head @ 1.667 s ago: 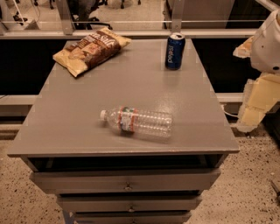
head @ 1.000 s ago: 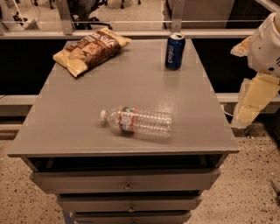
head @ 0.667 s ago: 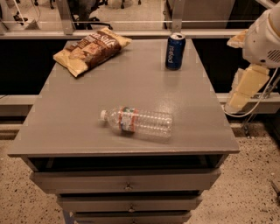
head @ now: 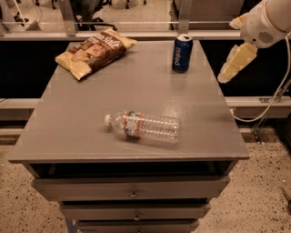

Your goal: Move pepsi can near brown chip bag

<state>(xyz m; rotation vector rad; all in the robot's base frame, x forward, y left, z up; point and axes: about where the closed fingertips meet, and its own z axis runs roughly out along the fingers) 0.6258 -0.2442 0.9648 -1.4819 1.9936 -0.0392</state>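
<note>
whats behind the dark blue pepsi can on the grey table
Only the grey table's back edge, then a metal rail and floor. The dark blue pepsi can covers a bit of that edge. The cream gripper hangs beside it, off the table.

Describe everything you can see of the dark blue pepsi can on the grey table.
The small dark blue cylindrical pepsi can has a silver top and white lettering running vertically down its side; it looks like metal. It stands upright near the far right corner of the grey table, touching only the tabletop. The cream-coloured gripper hangs beyond the table's right edge, apart from the can.
</note>
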